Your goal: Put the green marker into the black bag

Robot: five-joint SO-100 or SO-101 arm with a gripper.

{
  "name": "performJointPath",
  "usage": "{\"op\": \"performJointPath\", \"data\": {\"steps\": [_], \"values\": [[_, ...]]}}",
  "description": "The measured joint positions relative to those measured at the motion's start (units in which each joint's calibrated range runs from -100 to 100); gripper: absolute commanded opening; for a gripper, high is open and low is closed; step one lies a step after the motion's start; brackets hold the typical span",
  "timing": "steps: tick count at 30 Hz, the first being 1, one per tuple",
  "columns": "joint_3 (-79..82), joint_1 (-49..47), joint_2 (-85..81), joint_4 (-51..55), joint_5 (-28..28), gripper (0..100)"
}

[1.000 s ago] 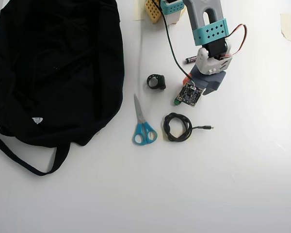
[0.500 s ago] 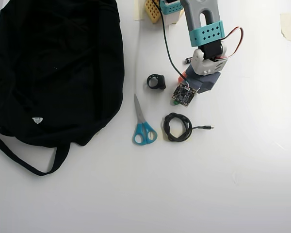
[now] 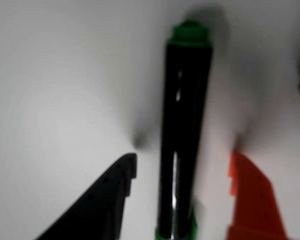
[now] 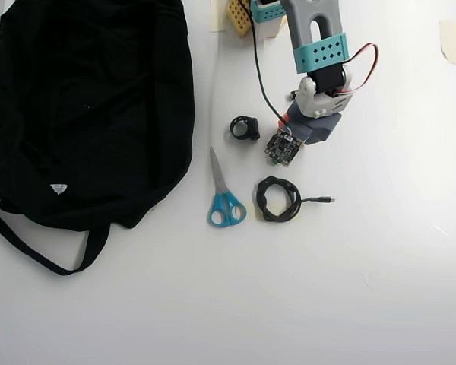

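In the wrist view the green marker (image 3: 182, 135) lies on the white table, a black barrel with a small green end at the top and the green cap at the bottom edge. My gripper (image 3: 182, 157) is open around it. The black finger (image 3: 105, 200) stands left of the barrel and the orange finger (image 3: 250, 195) right, with a gap on each side. In the overhead view my gripper (image 4: 287, 141) sits right of centre at the top, and the arm covers most of the marker. The black bag (image 4: 83, 106) fills the upper left.
Blue-handled scissors (image 4: 224, 199) and a coiled black cable (image 4: 278, 199) lie just below the gripper in the overhead view. A small black ring-shaped part (image 4: 245, 128) sits to its left. The arm's base (image 4: 262, 11) is at the top edge.
The gripper has shifted a little left and up in the overhead view, so the arm now covers most of the battery but not the marker's green end.
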Motion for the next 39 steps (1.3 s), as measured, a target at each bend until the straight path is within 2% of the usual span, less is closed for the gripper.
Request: {"op": "performJointPath", "data": {"steps": [22,27,39], "values": [[-0.94,-0.07,0.33,0.52,1.42,21],[-1.02,-0.07,0.33,0.6,1.56,17],[-1.02,-0.07,0.33,2.32,1.9,16]]}}
